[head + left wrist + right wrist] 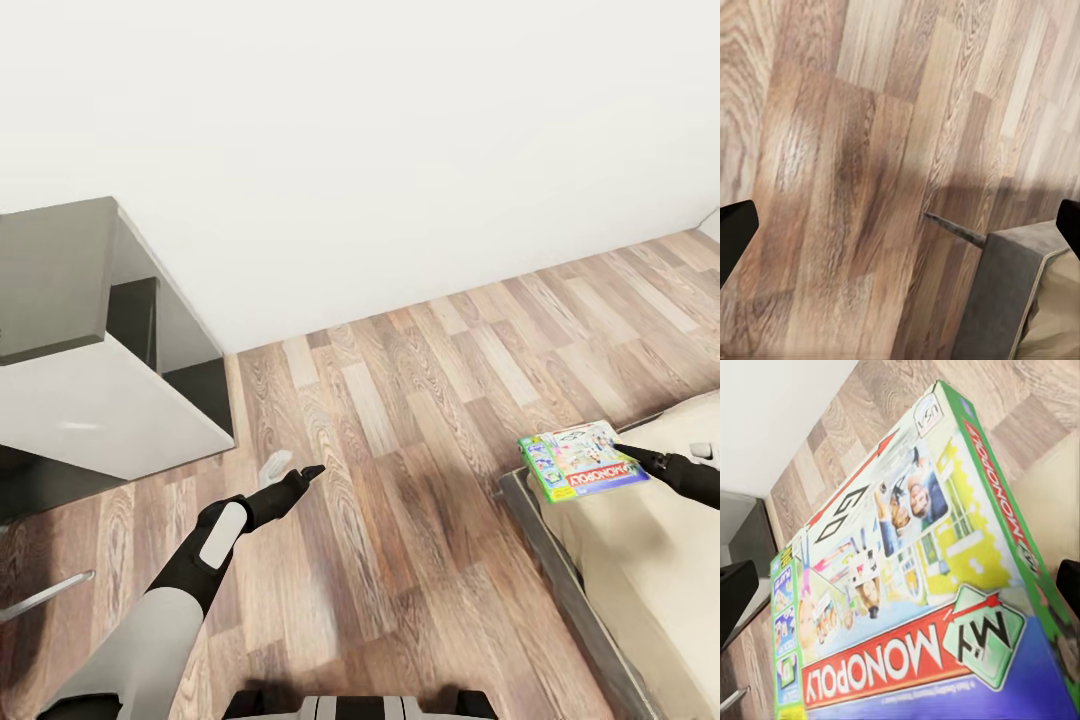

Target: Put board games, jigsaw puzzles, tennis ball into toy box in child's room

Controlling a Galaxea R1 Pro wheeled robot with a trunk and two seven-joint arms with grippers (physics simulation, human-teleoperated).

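A green-edged Monopoly board game point(581, 462) sits at the corner of the bed point(640, 580), over the beige mattress and the dark frame. My right gripper point(626, 453) reaches it from the right. In the right wrist view the board game point(907, 585) lies close below the camera, and the two fingertips point(735, 600) stand wide apart at its sides, open. I cannot tell whether they touch it. My left gripper point(305, 473) hangs open over the wood floor, holding nothing. The table point(55, 275) shows its dark grey wing and white panel at the left.
Wood-plank floor point(420, 420) runs between the table and the bed up to a white wall point(400, 150). The left wrist view looks down on the floor and the bed's grey frame corner point(1009, 292). A thin metal leg point(45, 597) shows at the lower left.
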